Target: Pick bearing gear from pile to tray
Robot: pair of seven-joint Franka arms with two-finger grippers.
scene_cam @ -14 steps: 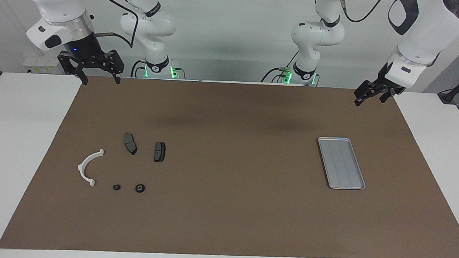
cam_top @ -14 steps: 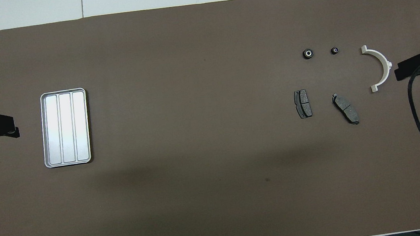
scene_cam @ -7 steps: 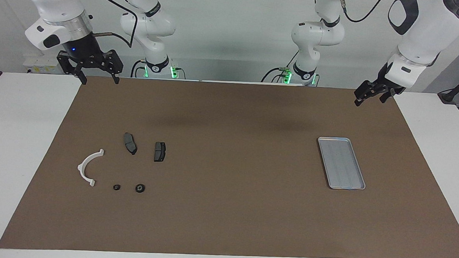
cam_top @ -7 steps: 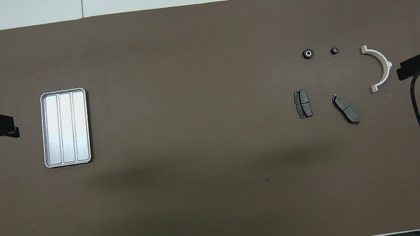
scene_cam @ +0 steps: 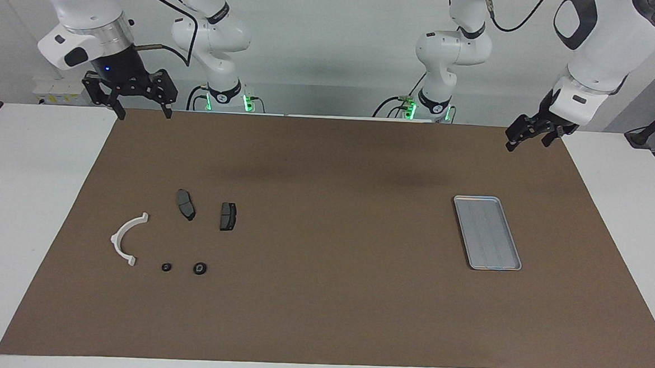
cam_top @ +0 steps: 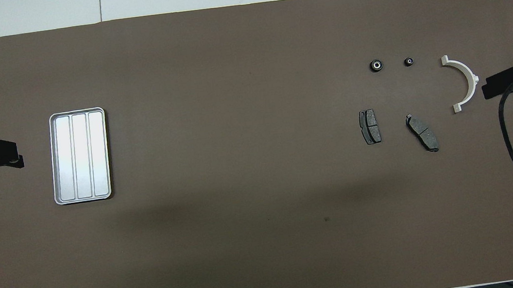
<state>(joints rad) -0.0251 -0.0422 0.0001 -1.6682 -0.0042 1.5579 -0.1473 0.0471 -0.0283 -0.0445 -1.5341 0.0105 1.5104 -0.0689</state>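
Two small black bearing gears are lying on the brown mat of the tabletop at the right arm's end: the larger bearing gear (scene_cam: 200, 268) and the smaller bearing gear (scene_cam: 166, 267) are sitting side by side, a little apart. They are the parts of the pile farthest from the robots, beside the white half-ring bracket (scene_cam: 125, 237), with the two brake pads (scene_cam: 186, 204) nearer to the robots. The tray (scene_cam: 487, 232) is sitting empty, well apart, toward the left arm's end.

The right end effector (scene_cam: 139, 108) is hanging wide open and empty over the middle of the mat's right end. The left end effector (scene_cam: 528, 135) is waiting, open and holding nothing, over the middle of the mat's left end.

Each gear is likely rigid, light and apt to roll or slip, so pinching straight down across its outer rim looks safest.
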